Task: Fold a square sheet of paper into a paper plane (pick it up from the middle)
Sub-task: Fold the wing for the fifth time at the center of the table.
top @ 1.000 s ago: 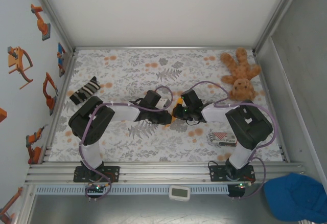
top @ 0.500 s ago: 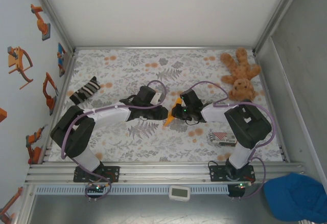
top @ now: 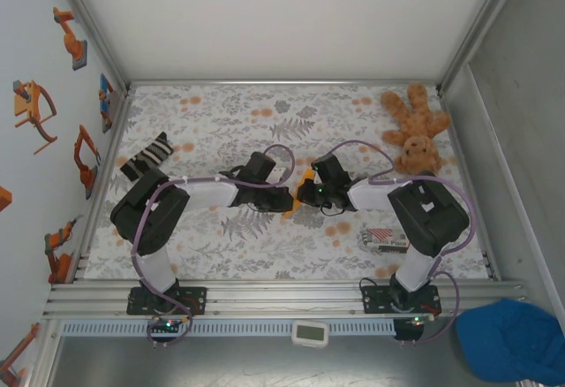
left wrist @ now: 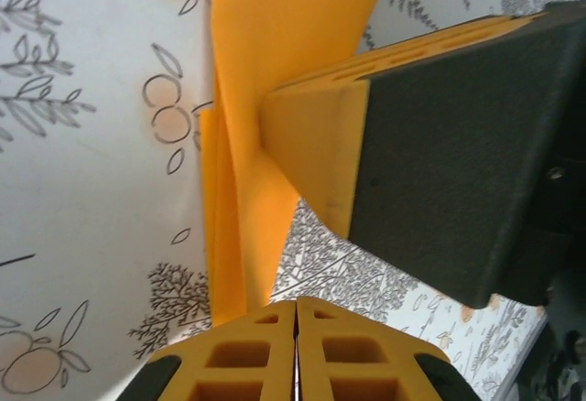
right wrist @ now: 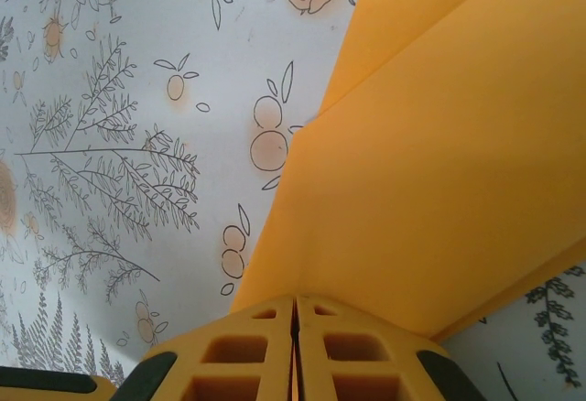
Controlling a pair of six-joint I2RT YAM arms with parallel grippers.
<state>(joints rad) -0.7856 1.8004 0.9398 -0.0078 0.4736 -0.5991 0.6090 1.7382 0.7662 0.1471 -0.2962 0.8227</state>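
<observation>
Paper (right wrist: 421, 163) | pinched between closed right fingers (right wrist: 348, 323) | left fingers (left wrist: 339, 328) closed at its edge, grip unclear

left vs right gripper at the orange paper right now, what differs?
Left gripper sits shut at the end of a narrow creased strip of the orange paper, grip unclear; right gripper pinches a broad flap. In the top view, left gripper reaches in from the left, right gripper from the right. Shared: both jaws shut, both at the same sheet.

Two tools (left wrist: 295, 314) (right wrist: 293, 314), one orange paper (right wrist: 430, 145), one teddy (top: 415, 131), one packet (top: 386, 240), one striped cloth (top: 147, 157).
</observation>
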